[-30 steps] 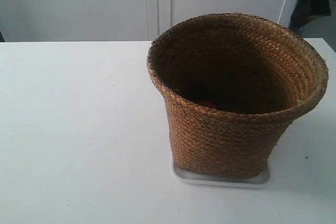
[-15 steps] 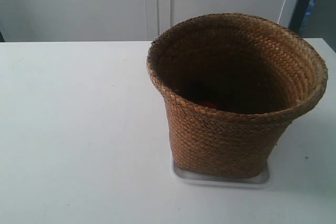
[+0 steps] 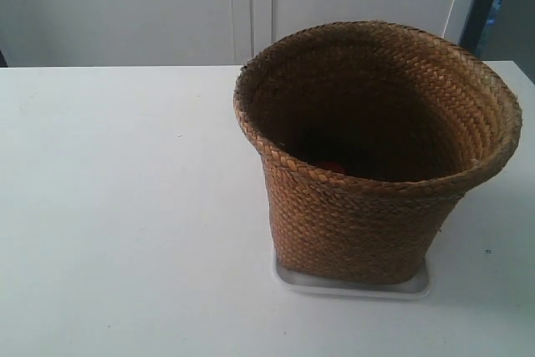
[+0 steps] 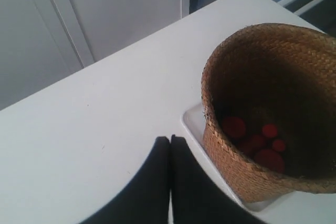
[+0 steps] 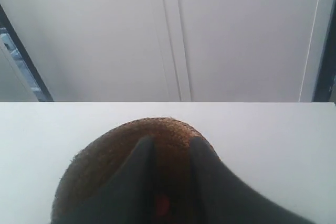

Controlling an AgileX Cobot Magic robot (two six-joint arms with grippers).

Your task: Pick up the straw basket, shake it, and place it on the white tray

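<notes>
The straw basket [image 3: 376, 156] stands upright on the white tray [image 3: 351, 288], its base covering all but the tray's low rim, so the set-down looks done. The left gripper [image 4: 169, 148], fingers pressed together and empty, is held well away from the basket's flared braided rim. The right gripper [image 5: 170, 148], slightly parted with nothing between its fingers, is held back from the dark mouth and seems nearer. The tapered wall is coarse woven straw; small red cylinders [image 4: 257, 142] lie inside

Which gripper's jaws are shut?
The left gripper: its black jaws meet with no gap. The right gripper has jaws apart, round brown woven-straw basket visible between them.
</notes>
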